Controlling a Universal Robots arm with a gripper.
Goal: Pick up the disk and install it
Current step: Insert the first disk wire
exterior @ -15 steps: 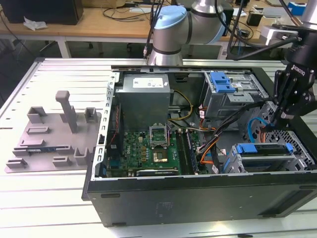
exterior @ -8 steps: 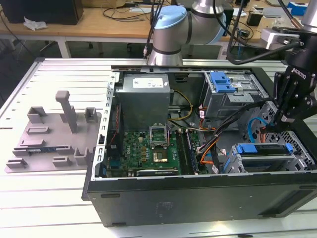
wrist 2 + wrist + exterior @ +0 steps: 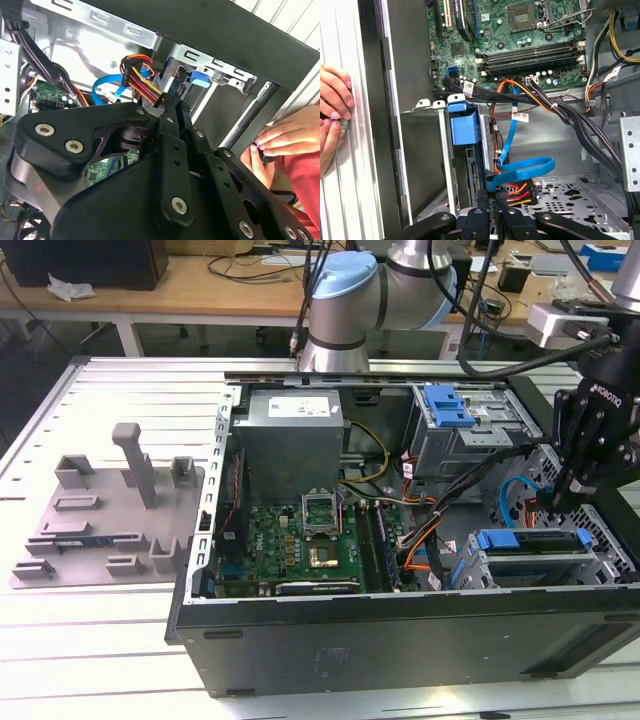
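Gripper (image 3: pixel 556 502), exterior view: reaches down into the open case (image 3: pixel 400 630), probably to push. One disk (image 3: pixel 530 540) sits in the cage just beneath its tip.

Second wrist view: fingers (image 3: pixel 169 125) appear to grip the orange-and-red power connector, the tip just short of the disk's blue carrier (image 3: pixel 199 79).

First wrist view: disk (image 3: pixel 464 127) stands ahead of the tip. Two hands (image 3: pixel 332 95) off to the side hold a small object.

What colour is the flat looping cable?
The flat cable is blue; the first wrist view shows it best.

Black claw (image 3: pixel 175 112) at an orange-and-red cable bundle (image 3: pixel 140 75) and blue cable (image 3: pixel 107 86), a person's hand (image 3: pixel 285 137) at the case rim (image 3: pixel 225 30)
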